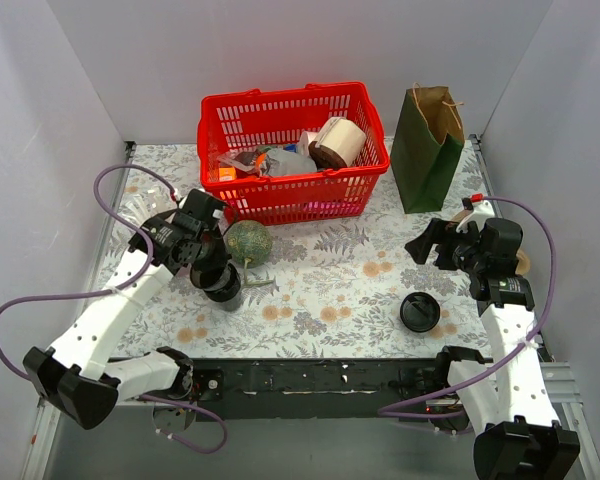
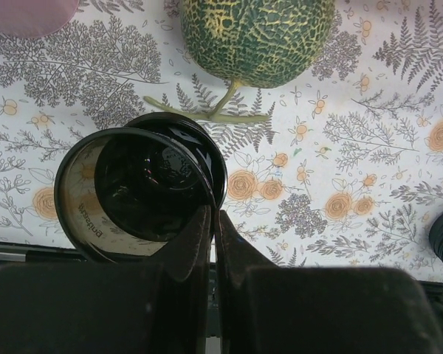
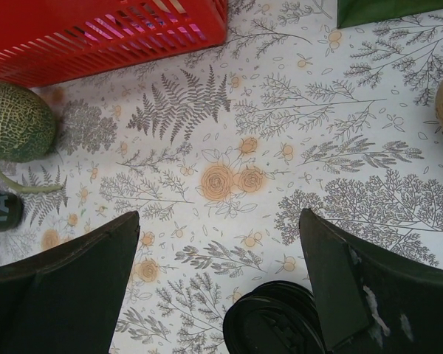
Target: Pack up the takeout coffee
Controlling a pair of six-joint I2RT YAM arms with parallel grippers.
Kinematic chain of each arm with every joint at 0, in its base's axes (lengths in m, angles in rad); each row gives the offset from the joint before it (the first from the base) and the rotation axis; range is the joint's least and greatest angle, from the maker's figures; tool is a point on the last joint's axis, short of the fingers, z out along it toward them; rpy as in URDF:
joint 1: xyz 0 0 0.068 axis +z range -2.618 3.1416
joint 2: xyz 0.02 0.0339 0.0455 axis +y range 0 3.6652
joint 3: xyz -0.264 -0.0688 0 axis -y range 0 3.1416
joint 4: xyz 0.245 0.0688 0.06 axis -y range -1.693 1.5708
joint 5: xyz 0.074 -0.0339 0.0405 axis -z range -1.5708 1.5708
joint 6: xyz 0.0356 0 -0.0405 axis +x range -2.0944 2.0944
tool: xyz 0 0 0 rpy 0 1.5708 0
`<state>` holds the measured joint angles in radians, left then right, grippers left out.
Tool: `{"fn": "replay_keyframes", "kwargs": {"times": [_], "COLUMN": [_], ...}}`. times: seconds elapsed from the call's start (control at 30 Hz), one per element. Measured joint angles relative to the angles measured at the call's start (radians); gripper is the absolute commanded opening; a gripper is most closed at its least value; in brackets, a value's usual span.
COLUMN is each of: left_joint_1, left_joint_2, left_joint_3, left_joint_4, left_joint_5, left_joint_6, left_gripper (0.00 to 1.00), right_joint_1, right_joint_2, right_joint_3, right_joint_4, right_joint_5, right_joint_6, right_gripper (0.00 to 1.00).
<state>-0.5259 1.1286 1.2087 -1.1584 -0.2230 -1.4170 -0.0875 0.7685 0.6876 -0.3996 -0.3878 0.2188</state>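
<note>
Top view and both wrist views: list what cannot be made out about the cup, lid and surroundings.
- Left wrist view: the cup has its near wall hidden by the shut left gripper; its interior is too dark to tell the contents.
- Right wrist view: the lid is cut off by the bottom edge.
- Top view: the tan object is mostly hidden behind the right arm.

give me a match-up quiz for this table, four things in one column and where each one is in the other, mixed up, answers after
Things
1. black cup
2. black lid
3. melon
4. green paper bag

Places
A. standing to the right of the red basket
B. flat on the table, near the open right gripper
C. pinched at its rim by the shut left gripper
D. on the table just in front of the red basket

Pairs: 1-C, 2-B, 3-D, 4-A
</note>
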Motion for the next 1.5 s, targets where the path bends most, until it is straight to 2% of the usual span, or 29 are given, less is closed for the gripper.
{"fn": "replay_keyframes", "kwargs": {"times": [0.4,0.63,1.0,1.2,1.3,1.5], "left_joint_1": [0.000,0.000,-0.008,-0.017,-0.079,-0.304], "left_joint_2": [0.094,0.090,0.069,0.154,0.236,0.437], "left_joint_3": [0.209,0.260,0.425,0.582,0.609,0.608], "left_joint_4": [-0.138,-0.178,-0.185,-0.145,-0.098,0.004], "left_joint_5": [-0.014,-0.022,-0.050,-0.026,-0.019,-0.046], "left_joint_6": [0.101,0.140,0.166,0.211,0.221,0.209], "left_gripper": [0.00,0.00,0.00,0.00,0.00,0.00], "right_joint_1": [0.005,0.005,0.005,0.005,0.005,0.005], "right_joint_2": [0.017,0.036,0.051,0.029,-0.006,-0.054], "right_joint_3": [0.000,0.000,0.000,0.004,0.004,0.016], "right_joint_4": [0.000,-0.001,-0.003,-0.014,-0.019,-0.042], "right_joint_5": [-0.005,0.008,0.020,0.032,0.064,0.147], "right_joint_6": [-0.013,-0.013,-0.013,-0.013,-0.011,0.011], "right_gripper": [0.95,0.95,0.95,0.95,0.95,0.95]}}
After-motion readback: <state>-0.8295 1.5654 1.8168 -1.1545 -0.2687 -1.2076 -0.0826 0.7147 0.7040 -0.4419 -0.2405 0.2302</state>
